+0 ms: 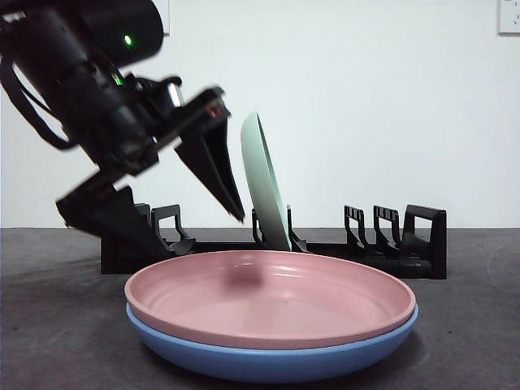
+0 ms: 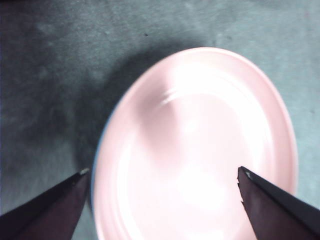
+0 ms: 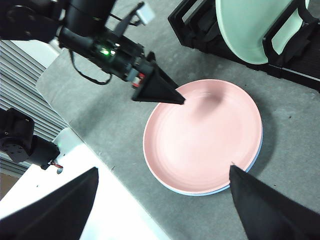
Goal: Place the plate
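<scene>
A pink plate [image 1: 268, 296] lies flat, stacked on a blue plate [image 1: 268, 363], at the table's front. A pale green plate [image 1: 264, 183] stands upright in a black dish rack [image 1: 406, 248] behind them. My left gripper [image 1: 199, 231] is open and empty, tilted down above the left part of the pink plate [image 2: 200, 145], with only a sliver of blue rim [image 2: 96, 150] showing. My right gripper [image 3: 165, 169] is open and empty, high above the stack; from there I see the pink plate [image 3: 205, 140], the left gripper [image 3: 165, 95], the green plate [image 3: 250, 25] and the rack [image 3: 195, 22].
The rack has several empty slots to the right of the green plate [image 1: 382, 227]. The grey table's edge [image 3: 100, 165] runs close to the stacked plates, with a white surface and robot bases beyond it.
</scene>
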Available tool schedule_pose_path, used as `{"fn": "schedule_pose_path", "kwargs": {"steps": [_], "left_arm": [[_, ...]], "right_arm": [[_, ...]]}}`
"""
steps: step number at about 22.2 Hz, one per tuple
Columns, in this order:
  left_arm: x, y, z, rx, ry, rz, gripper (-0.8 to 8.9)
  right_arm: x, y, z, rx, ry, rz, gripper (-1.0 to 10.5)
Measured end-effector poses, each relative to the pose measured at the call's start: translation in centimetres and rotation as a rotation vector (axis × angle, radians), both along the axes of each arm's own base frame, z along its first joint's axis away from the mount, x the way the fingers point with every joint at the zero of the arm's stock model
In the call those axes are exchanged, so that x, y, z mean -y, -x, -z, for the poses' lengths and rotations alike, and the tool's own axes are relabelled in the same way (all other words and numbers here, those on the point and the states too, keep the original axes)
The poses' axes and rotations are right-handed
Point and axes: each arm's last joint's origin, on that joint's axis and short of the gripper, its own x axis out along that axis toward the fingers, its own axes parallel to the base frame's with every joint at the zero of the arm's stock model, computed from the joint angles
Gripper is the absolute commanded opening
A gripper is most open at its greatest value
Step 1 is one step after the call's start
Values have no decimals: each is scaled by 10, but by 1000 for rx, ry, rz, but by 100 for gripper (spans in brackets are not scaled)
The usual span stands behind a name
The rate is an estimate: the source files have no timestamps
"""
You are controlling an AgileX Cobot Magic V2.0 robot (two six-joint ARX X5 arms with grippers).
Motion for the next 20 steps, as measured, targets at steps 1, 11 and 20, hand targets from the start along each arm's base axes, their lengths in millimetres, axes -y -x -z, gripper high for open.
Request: {"fn": "schedule_pose_path", "kwargs": {"steps": [1,11,20], "left_arm": [[-3,5,-8,6,4,1,476],[-36,56,-74,129,63,23,472],[-75,116,-113,279,88,89,468]], "right_arm": [[0,0,0,0,0,0,420],[0,-1,-2,19,-10,3,420],[-5,-14,-8,-2,-107,37,420]]}}
